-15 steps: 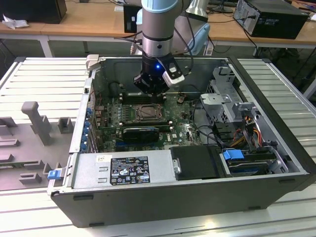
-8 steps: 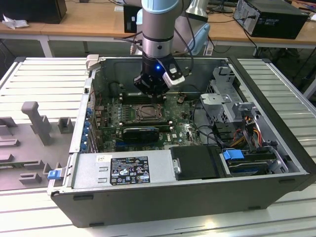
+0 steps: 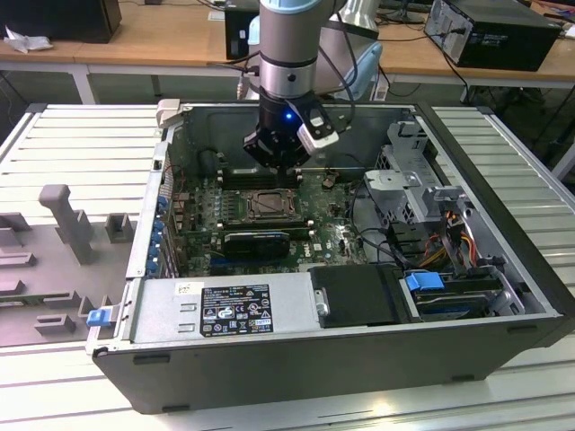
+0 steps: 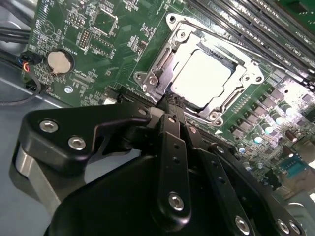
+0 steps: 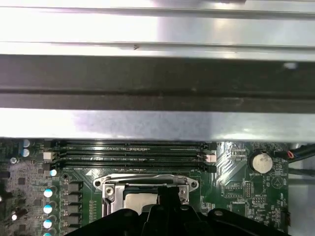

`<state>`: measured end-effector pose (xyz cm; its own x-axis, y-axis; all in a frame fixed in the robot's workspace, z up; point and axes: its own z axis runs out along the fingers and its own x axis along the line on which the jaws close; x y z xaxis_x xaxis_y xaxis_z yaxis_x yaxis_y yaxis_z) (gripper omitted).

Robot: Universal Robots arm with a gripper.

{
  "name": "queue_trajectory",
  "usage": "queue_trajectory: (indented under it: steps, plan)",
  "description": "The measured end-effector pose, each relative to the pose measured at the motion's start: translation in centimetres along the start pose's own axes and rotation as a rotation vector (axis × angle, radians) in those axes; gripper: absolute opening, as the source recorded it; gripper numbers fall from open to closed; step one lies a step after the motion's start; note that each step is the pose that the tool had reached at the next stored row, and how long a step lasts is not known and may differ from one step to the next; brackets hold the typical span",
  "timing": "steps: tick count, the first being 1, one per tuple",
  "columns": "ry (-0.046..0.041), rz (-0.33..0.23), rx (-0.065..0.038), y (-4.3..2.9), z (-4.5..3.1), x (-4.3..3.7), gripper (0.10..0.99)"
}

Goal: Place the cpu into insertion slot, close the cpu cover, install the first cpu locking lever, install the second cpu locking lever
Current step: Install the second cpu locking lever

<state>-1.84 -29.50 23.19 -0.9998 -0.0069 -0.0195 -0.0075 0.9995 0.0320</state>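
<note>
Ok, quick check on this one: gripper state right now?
Gripper: fingers shut, holding nothing, tips at the edge of the cpu cover, which lies down over the cpu.

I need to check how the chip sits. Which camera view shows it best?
The second wrist view: the chip lies nearly whole in its metal-framed socket. The first wrist view shows a strip of it beyond the gripper. The exterior view shows the socket, small and dark.
</note>
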Motion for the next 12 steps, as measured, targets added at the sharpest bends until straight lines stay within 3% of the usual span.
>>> queue_trajectory:
  steps: [12]
  plan:
    - [-0.0001,0.0,0.0,-0.64,0.0,0.01,0.106]
